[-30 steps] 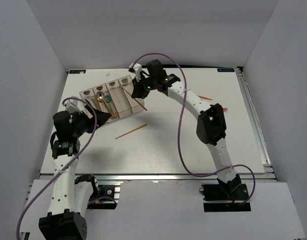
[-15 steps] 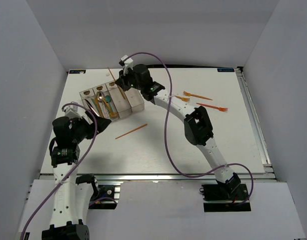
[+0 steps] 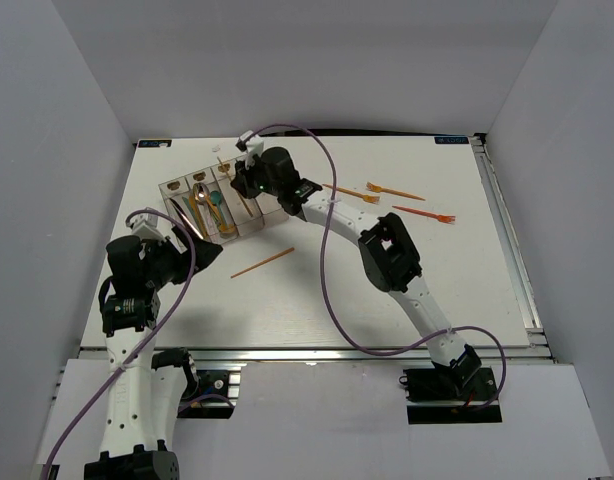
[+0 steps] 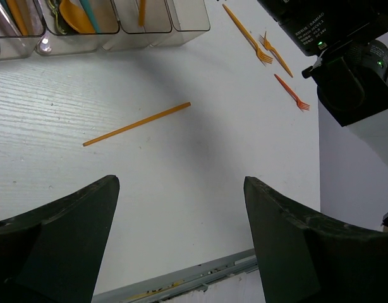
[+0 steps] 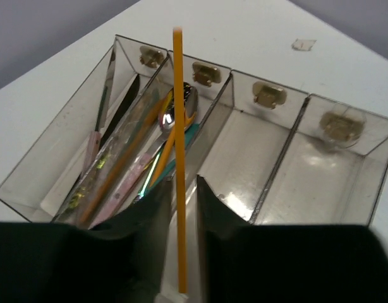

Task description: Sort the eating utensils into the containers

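**Right arm releasing a chopstick over the sorting bins; left arm idle**

The right gripper [image 5: 180,208] is opening its jaws to let go of a thin orange chopstick [image 5: 177,113], with the fingers near its middle, so that the shaft stands free on both sides of the fingertips. The left gripper [image 4: 181,214] has its jaws wide apart and holds nothing; it hangs over bare table [image 3: 317,300].

Below the stick lie the containers [image 5: 276,158], four clear bins in a row. In the right wrist view the two left bins hold utensils, and the two right bins look bare. The stick lines up with the second bin and its right wall; which compartment it is over cannot be told.

The chopstick is probably light, stiff and smooth. A hold near the middle likely helps steady it.

The bins are narrow and their walls thin, so a tilted tip could catch a rim. A second chopstick [image 4: 137,125] lies near the bins, just ahead of the left gripper. Three orange forks [image 3: 395,190] lie to the right on open table.
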Action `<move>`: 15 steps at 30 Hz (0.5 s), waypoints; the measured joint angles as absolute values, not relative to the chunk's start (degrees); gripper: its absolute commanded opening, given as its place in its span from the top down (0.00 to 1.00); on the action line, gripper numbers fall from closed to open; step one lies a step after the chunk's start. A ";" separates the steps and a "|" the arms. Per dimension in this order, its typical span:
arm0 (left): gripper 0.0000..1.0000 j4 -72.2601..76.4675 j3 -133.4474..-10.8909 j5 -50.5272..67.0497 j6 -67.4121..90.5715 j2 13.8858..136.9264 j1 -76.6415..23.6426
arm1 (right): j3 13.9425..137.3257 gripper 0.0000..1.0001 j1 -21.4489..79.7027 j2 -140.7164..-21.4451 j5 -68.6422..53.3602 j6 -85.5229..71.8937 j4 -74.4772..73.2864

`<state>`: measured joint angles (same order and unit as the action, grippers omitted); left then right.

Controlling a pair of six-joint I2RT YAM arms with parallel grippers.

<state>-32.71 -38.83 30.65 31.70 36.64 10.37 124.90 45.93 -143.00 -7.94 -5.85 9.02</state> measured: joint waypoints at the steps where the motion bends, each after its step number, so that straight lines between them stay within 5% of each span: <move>1: 0.09 -32.82 -38.85 30.68 31.62 36.64 10.37 | 124.62 0.63 46.00 -143.00 -8.03 -5.63 8.95; 7: 0.16 -33.04 -39.07 31.18 31.09 37.15 10.37 | 123.83 0.29 46.06 -143.00 -9.54 -3.66 7.73; 8: 0.17 -32.99 -39.20 31.48 31.05 37.47 10.37 | 123.83 0.12 45.84 -142.91 -10.11 -3.40 7.40; 15: 0.31 -32.05 -39.40 34.87 30.48 43.57 8.29 | 116.73 0.11 39.27 -135.24 -33.34 -2.59 5.17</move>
<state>-32.05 -39.40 34.87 30.48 43.57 8.29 116.73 39.27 -135.24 -33.34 -2.59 5.17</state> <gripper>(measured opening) 0.704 0.893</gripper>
